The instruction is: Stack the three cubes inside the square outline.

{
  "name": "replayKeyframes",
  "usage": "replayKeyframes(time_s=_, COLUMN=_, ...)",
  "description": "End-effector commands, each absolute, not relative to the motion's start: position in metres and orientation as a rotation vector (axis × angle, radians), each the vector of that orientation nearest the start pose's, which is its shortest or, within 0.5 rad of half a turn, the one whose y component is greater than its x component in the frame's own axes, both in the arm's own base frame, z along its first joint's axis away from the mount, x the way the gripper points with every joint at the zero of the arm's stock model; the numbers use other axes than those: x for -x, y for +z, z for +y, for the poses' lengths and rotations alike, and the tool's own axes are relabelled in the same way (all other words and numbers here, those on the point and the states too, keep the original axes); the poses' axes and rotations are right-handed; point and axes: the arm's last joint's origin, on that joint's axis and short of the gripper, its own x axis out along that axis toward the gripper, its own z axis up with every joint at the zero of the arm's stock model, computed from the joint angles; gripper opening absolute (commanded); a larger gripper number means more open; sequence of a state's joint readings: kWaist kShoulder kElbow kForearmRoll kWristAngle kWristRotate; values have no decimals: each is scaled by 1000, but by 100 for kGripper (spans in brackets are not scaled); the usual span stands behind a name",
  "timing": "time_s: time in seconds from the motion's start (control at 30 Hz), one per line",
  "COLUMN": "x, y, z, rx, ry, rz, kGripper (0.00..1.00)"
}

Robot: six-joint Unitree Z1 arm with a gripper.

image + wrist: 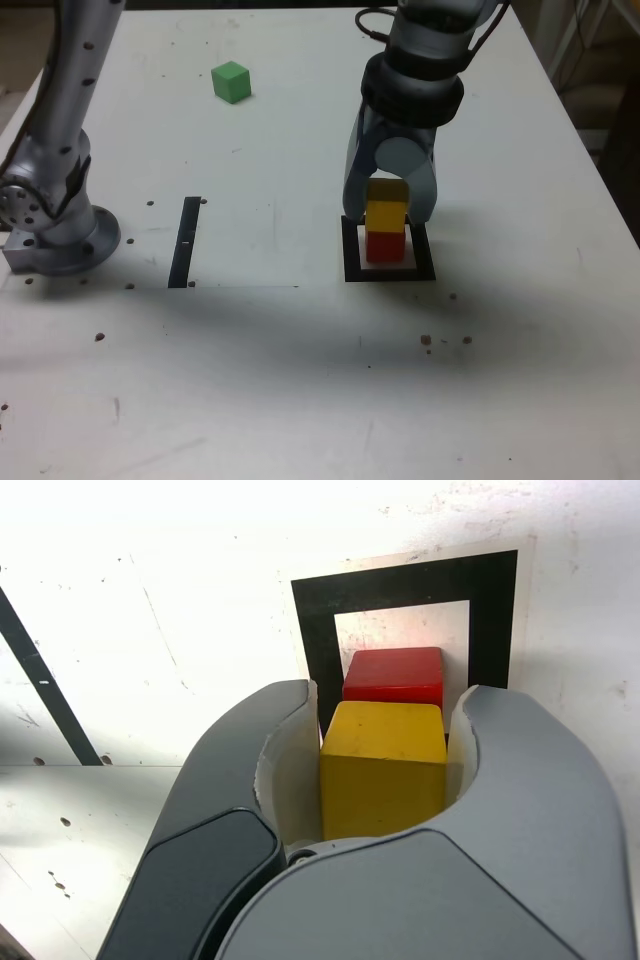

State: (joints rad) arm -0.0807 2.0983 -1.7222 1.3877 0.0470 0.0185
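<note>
Exterior view: the grey gripper (388,215) pinches a small solid yellow cube (385,210) right over a small red cube (385,245) inside the flat black square outline (352,262), apparently not yet touching it. A small green cube (231,81) sits toward the white surface's (300,380) far edge.

Wrist view: both fingers (290,770) press the yellow cube's sides, with the red cube beneath.

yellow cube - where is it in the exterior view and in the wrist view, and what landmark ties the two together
Exterior view: the yellow cube sits right of centre, between the jaws of the gripper, directly above the red cube.
Wrist view: the yellow cube fills the centre, clamped between the jaws.
Shared landmark: the square outline around the red cube.
</note>
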Motion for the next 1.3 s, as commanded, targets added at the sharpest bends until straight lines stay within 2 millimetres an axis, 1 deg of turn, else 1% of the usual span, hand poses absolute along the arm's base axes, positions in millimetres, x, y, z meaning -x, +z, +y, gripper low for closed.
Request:
replayKeyframes(time_s=0.0, x=-376, y=260, z=-28, rx=-125, ry=-41, rz=1763, kGripper=52)
replayKeyframes(time_s=0.13, x=-376, y=257, z=-29, rx=-124, ry=-48, rz=1764, kGripper=88)
replayKeyframes(time_s=0.17, x=-376, y=257, z=-29, rx=-123, ry=-50, rz=1763, kGripper=94)
replayKeyframes(time_s=0.2, x=-375, y=257, z=-29, rx=-122, ry=-52, rz=1762, kGripper=98)
replayKeyframes(time_s=0.23, x=-375, y=256, z=-29, rx=-122, ry=-53, rz=1761, kGripper=99)
replayKeyframes(time_s=0.53, x=-370, y=261, z=-28, rx=-124, ry=-51, rz=1731, kGripper=99)
replayKeyframes(time_s=0.87, x=-353, y=277, z=-19, rx=-129, ry=-17, rz=1683, kGripper=99)
replayKeyframes(time_s=1.03, x=-337, y=287, z=-7, rx=-119, ry=22, rz=1674, kGripper=99)
replayKeyframes(time_s=1.27, x=-311, y=290, z=22, rx=-57, ry=86, rz=1700, kGripper=99)
